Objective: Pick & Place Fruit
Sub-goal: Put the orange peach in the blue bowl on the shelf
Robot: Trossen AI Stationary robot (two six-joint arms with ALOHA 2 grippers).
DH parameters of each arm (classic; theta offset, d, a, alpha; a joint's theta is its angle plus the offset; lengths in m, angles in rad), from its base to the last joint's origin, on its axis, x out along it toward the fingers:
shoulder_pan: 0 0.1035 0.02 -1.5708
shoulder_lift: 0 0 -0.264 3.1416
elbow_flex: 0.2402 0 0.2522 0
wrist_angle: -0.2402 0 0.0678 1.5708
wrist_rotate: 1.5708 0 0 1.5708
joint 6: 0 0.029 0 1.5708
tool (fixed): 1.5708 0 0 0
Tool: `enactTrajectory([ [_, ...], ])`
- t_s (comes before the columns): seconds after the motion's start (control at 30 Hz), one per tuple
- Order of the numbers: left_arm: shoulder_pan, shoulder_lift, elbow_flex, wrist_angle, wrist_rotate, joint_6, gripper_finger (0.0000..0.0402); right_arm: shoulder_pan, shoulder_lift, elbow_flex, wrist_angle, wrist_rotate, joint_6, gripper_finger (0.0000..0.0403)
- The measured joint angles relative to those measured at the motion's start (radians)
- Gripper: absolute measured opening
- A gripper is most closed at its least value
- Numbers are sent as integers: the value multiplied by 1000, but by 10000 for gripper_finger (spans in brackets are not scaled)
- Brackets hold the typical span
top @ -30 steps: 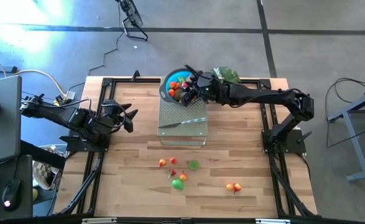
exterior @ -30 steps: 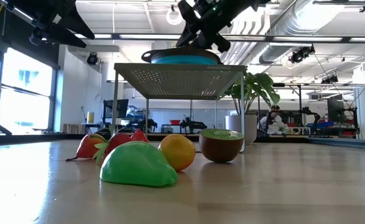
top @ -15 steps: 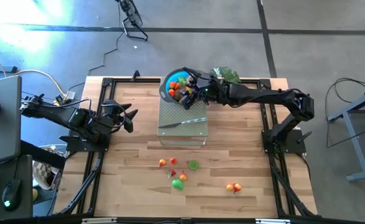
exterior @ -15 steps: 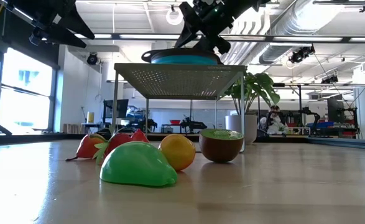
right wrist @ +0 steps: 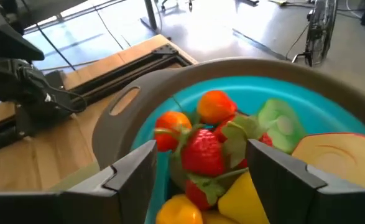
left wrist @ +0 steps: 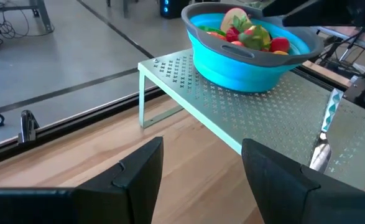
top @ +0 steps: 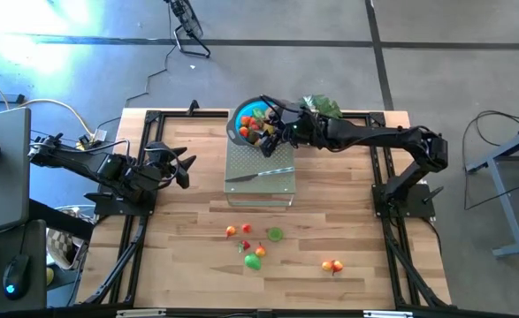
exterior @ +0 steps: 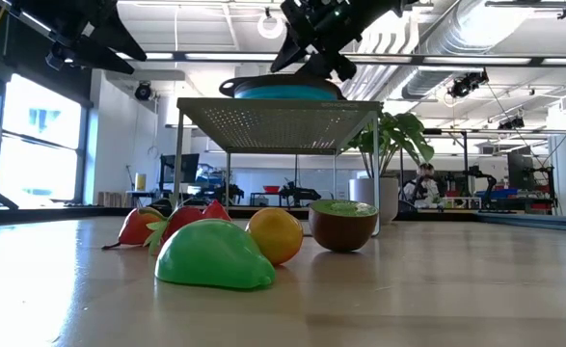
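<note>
Several small toy fruits (top: 255, 247) lie on the wooden table (top: 188, 230) in the high view, well apart from the right gripper (top: 274, 124), which hovers over the round blue bowl (top: 241, 115) on the perforated metal shelf (top: 259, 172); the left gripper (top: 184, 168) waits at the table's left side, somewhat nearer the loose fruits. From its wrist view, the left jaws stand apart and empty. From the right wrist view, the right jaws stand apart, empty, with a red toy strawberry (right wrist: 202, 151) between them in the bowl.

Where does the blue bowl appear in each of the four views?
High view: bowl at top centre, on the far end of the mesh rack.
Low view: bowl upper centre, on the rack top.
Left wrist view: bowl upper right, on the rack.
Right wrist view: bowl fills the picture, holding fruit.
Shared landmark: the rack, barely seen in the right wrist view.
</note>
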Motion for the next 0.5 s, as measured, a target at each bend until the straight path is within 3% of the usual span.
enactTrajectory([
  [0.5,0,0,0,0,21,0,214,-4,-97,0,5,-4,-50,238],
])
